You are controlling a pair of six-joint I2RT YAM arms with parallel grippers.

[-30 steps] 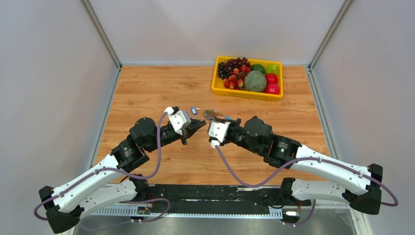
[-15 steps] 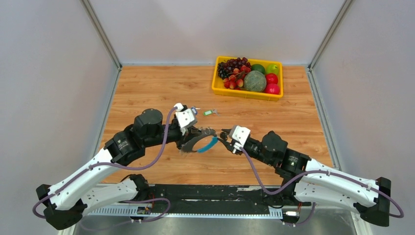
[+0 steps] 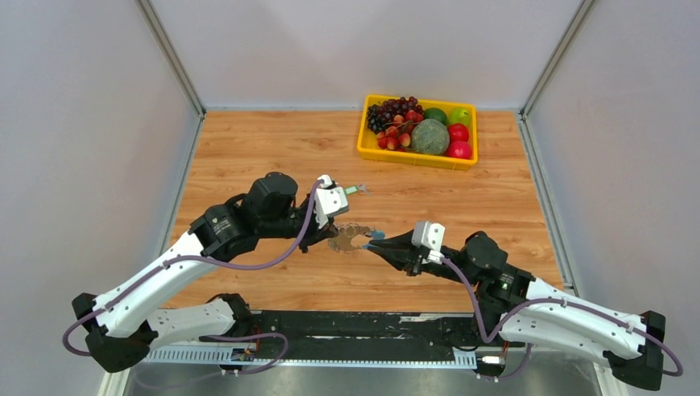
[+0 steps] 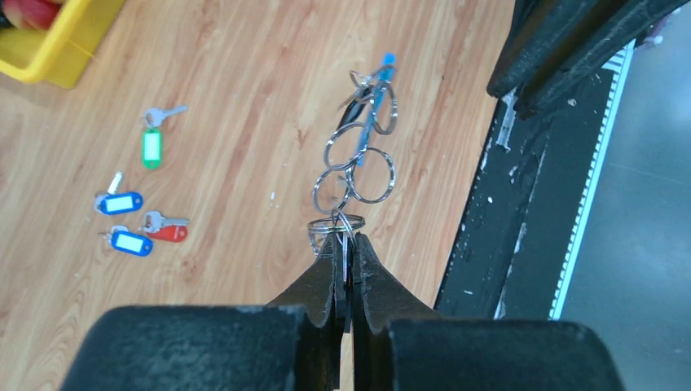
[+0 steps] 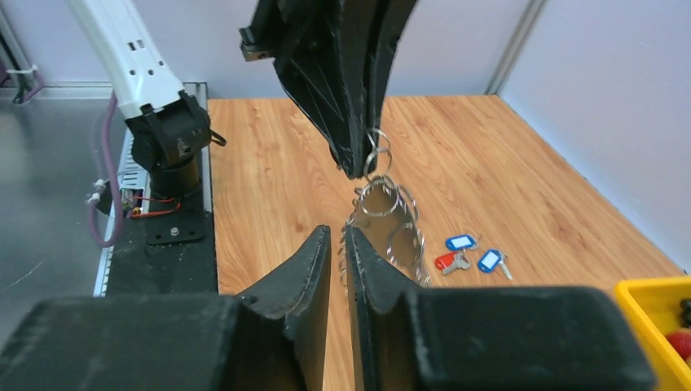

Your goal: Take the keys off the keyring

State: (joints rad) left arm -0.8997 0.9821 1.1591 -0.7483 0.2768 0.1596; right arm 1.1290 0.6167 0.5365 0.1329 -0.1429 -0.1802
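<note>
Though the right gripper (image 5: 342, 236), its grip unclear, hid one end, the keyring (image 4: 352, 169) ran rightward from the left gripper (image 4: 345, 244) clamping it.

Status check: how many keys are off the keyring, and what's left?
Done: four tagged keys lie loose on the table: green key, blue key, second blue key, red key. In hand: the left gripper, jaws shut, holds the keyring by an end ring. Remaining: a dark piece among the far rings may be another key; the right gripper is near it, its grasp not visible.
</note>
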